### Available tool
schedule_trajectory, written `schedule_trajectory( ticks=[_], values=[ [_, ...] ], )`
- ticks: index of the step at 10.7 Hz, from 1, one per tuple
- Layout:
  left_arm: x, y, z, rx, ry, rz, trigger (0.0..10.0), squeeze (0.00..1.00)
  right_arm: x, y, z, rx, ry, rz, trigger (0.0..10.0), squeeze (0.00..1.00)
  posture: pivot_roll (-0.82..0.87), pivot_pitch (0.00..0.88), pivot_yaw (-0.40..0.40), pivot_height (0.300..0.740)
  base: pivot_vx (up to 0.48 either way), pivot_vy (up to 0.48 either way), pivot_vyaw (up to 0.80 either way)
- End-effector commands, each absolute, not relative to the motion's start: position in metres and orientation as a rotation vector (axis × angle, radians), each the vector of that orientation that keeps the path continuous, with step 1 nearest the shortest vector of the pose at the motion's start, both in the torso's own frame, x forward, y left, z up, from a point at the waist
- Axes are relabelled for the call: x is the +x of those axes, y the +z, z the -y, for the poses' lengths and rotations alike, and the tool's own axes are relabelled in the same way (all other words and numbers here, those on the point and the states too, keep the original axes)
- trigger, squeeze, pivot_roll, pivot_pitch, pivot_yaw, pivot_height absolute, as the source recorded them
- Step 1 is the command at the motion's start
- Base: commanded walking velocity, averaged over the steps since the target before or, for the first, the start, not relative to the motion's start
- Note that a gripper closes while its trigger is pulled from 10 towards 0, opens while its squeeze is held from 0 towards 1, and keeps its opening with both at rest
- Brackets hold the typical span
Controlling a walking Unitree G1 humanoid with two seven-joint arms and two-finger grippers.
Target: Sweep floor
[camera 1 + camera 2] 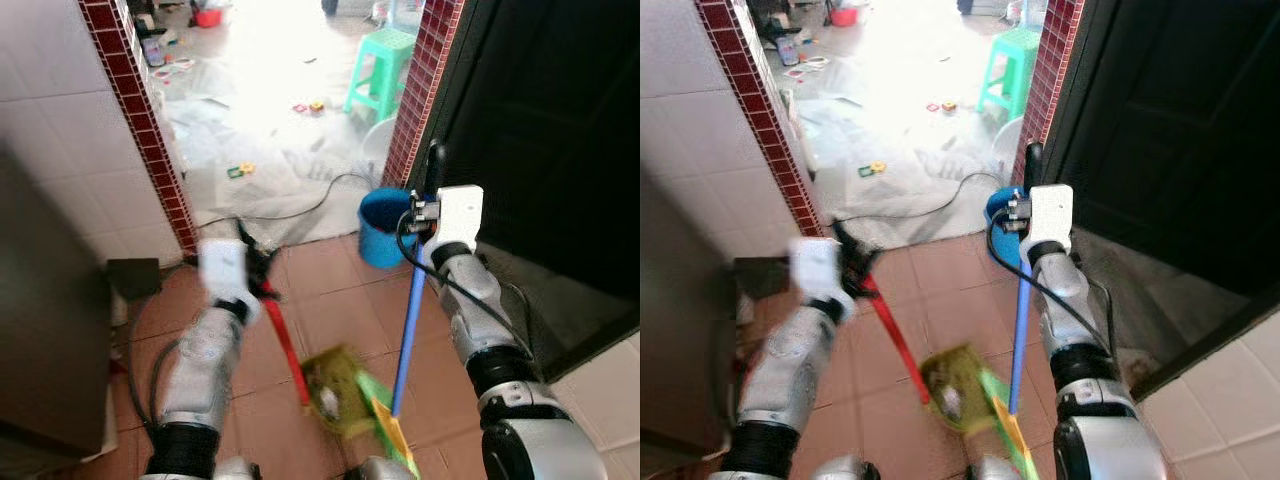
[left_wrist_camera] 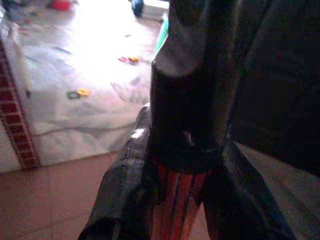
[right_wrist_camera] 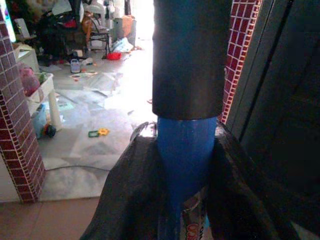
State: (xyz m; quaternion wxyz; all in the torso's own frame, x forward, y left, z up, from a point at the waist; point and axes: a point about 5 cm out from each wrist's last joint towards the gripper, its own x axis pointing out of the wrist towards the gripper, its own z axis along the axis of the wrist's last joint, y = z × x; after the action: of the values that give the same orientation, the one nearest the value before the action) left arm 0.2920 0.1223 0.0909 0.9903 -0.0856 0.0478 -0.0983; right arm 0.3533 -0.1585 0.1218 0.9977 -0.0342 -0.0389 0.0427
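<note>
My left gripper (image 1: 257, 264) is shut on the red handle (image 1: 285, 345) of a dustpan, which slants down to a blurred yellow-green pan (image 1: 335, 392) on the terracotta tiles. In the left wrist view the red handle (image 2: 176, 200) sits between the black fingers (image 2: 120, 200). My right gripper (image 1: 425, 208) is shut on the blue handle (image 1: 407, 330) of a green broom (image 1: 385, 418), which rests on the floor beside the dustpan. The blue handle (image 3: 185, 160), with its black top grip (image 3: 190, 55), stands upright between the right fingers.
A blue bucket (image 1: 384, 228) stands by the red-brick pillar (image 1: 420, 90) just behind the right gripper. A dark door (image 1: 560, 140) lies to the right and a dark cabinet (image 1: 40, 330) to the left. Beyond the doorway are a cable (image 1: 310, 210), small toys (image 1: 240, 170) and a green stool (image 1: 385, 62).
</note>
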Motion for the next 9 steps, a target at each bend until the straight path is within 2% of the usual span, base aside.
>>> schedule_trajectory(
  ticks=[1, 3, 6, 9],
  values=[
    [0.297, 0.119, -0.124, -0.211, -0.186, 0.039, 10.0, 0.00, 0.355, 0.132, 0.162, -0.078, 0.072, 0.119, 10.0, 0.00, -0.06, 0.033, -0.014, 0.740, 0.000, 0.000, -0.52],
    [0.301, 0.145, -0.138, -0.260, -0.129, 0.121, 10.0, 0.00, 0.348, 0.121, 0.179, -0.098, 0.028, 0.080, 10.0, 0.00, -0.06, 0.041, -0.018, 0.740, 0.000, 0.000, 0.00],
    [0.305, 0.158, -0.150, -0.280, -0.083, 0.185, 10.0, 0.00, 0.348, 0.129, 0.200, -0.191, -0.073, 0.110, 10.0, 0.00, -0.06, 0.055, -0.023, 0.740, 0.000, 0.000, 0.00],
    [0.313, 0.176, -0.156, -0.299, -0.052, 0.244, 10.0, 0.00, 0.346, 0.124, 0.202, -0.228, -0.100, 0.096, 10.0, 0.00, -0.06, 0.058, -0.033, 0.740, 0.000, 0.000, 0.00]
  ],
)
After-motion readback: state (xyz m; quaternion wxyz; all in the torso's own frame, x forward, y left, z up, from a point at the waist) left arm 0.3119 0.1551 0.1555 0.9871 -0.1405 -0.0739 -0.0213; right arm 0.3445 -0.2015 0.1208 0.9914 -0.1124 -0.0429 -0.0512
